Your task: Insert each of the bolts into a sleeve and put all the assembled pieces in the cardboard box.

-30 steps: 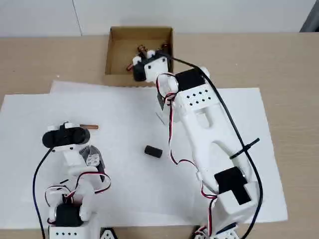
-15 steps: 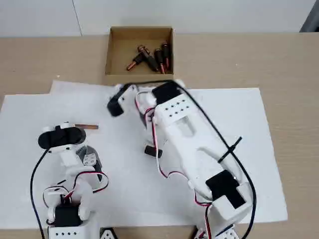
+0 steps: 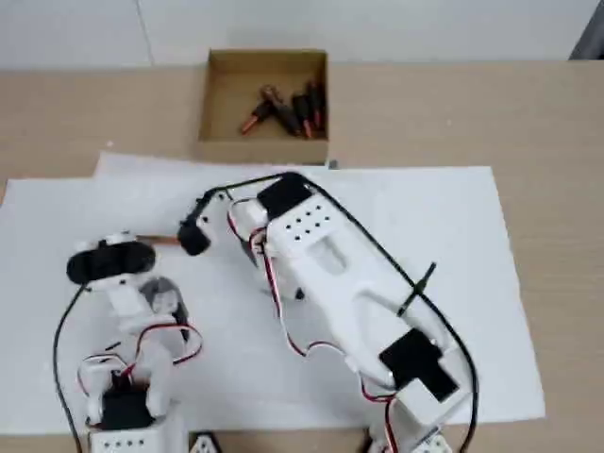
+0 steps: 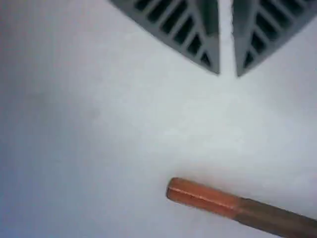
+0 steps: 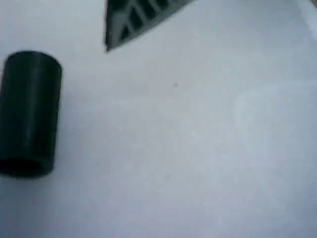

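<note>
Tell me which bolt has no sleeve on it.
The bare copper bolt lying on the white paper near the left gripper; the other bolts sit in the cardboard box, each inside a dark sleeve.

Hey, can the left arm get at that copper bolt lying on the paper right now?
Probably yes. The bolt lies bare on the white paper close to the left gripper, with nothing between them. Its jaws stand nearly shut, so they would have to open first.
</note>
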{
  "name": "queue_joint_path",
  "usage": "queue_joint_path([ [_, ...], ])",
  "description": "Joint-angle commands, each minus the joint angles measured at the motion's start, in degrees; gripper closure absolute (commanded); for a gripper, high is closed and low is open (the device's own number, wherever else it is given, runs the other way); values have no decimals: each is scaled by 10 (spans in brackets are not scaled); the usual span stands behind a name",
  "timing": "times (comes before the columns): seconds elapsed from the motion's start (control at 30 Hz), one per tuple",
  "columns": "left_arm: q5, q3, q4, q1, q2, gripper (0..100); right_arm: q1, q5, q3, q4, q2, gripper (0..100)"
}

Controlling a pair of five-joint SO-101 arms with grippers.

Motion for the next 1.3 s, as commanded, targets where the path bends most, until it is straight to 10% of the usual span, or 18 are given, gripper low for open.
queue_joint_path([
  [0.0,23,4,-16,-27,-6,994,-2,19,9,-20,-8,832],
  [0.87,25,10,-30,-35,-6,994,20,51,18,-107,153,835],
  [1.27,25,10,-30,-34,-6,994,19,48,15,-101,148,987],
])
